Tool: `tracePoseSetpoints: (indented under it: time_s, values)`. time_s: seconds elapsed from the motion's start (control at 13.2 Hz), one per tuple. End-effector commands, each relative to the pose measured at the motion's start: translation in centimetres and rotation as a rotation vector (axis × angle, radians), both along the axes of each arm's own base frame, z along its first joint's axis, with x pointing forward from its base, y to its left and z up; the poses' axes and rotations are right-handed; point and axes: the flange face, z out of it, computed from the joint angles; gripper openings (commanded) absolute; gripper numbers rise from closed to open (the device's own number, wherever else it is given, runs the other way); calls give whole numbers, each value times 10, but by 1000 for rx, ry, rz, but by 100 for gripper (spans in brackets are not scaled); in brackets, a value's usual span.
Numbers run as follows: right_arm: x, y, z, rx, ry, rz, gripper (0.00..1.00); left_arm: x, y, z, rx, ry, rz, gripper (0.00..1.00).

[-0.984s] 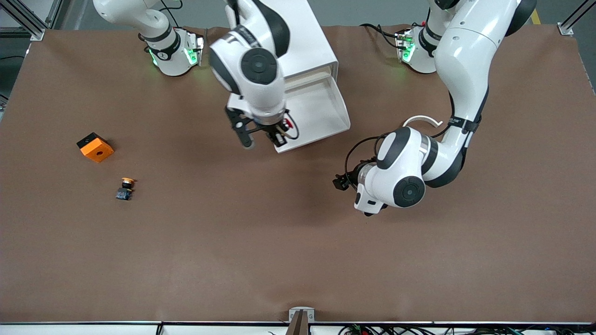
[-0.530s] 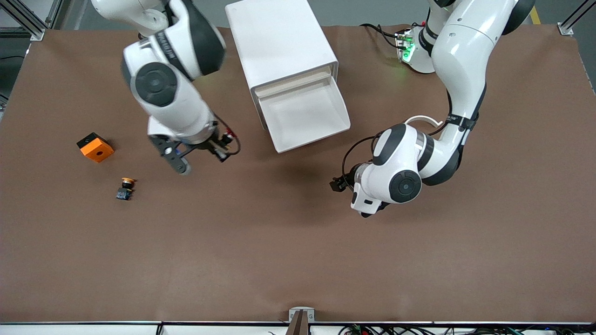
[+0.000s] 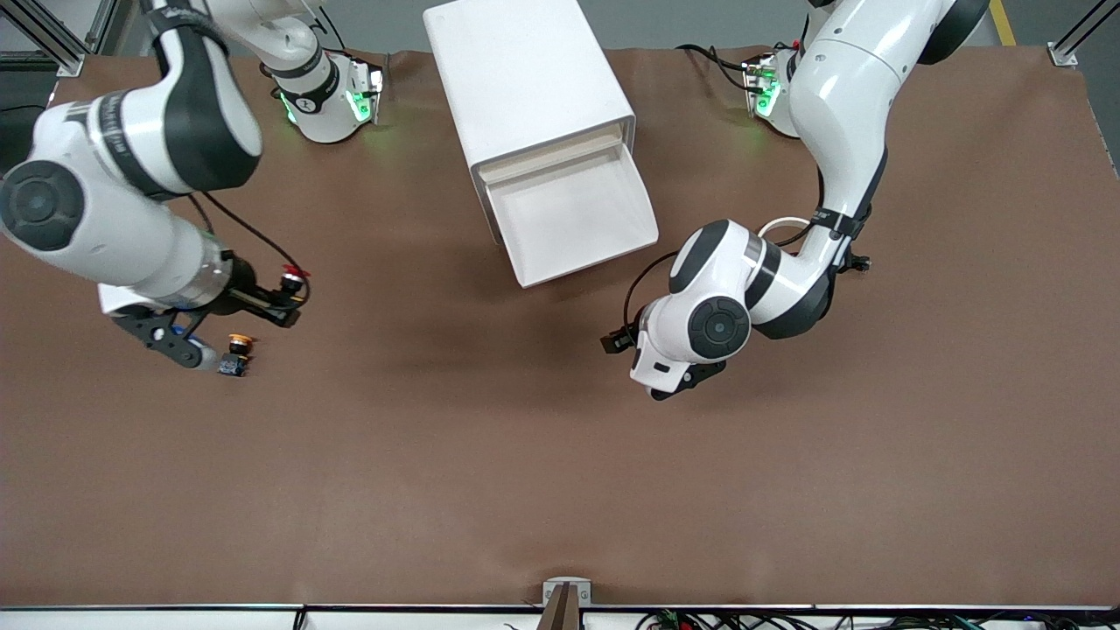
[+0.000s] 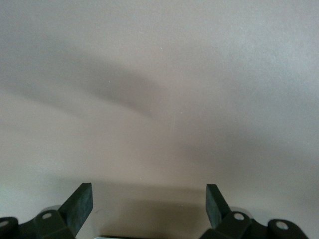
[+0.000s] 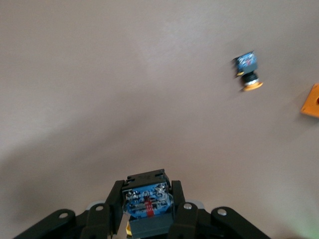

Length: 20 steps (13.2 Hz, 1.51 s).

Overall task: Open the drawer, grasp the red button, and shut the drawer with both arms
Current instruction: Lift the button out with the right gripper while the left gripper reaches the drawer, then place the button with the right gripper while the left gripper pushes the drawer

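Note:
My right gripper [image 3: 282,297] is shut on the button [image 3: 294,277]; its red cap shows in the front view and its blue base between the fingers in the right wrist view [image 5: 146,198]. It hangs over the table beside the orange-yellow-capped button [image 3: 236,353]. The white drawer [image 3: 573,214] stands pulled open from its cabinet [image 3: 525,70], and its tray looks empty. My left gripper [image 3: 615,341] is open and empty, low over bare table nearer the front camera than the drawer; its fingertips [image 4: 80,201] show spread wide.
The orange-yellow-capped button lies on its side in the right wrist view [image 5: 247,72], with an orange block [image 5: 311,101] beside it. The right arm hides that block in the front view. The brown table cover [image 3: 560,455] stretches wide toward the front camera.
My right arm has swung from the drawer's front edge toward its own end of the table, carrying the button. My left arm has shifted slightly toward the table's middle.

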Motion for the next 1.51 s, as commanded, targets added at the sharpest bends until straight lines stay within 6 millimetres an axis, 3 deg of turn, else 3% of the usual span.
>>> tracePoseSetpoints:
  time_s: [0.0,0.3,0.68,0.83,1.14,1.44]
  values:
    - [-6,-36,-14,28,-11,67,0,-11,-11,3,29,-16,8,100]
    - [-7,-65,-41,36,-25,104,0,-32,-38,-1,50,2,13,100]
    - [-28,-86,-105,26,-98,145,0,-68,-80,-1,81,25,17,100]
    - [-37,-88,-133,12,-142,159,0,-84,-95,2,89,54,34,100]
    - [-46,-94,-166,-2,-188,159,0,-122,-122,7,124,143,40,100]
    - [-44,-103,-204,-20,-189,158,0,-149,-140,9,127,247,82,100]
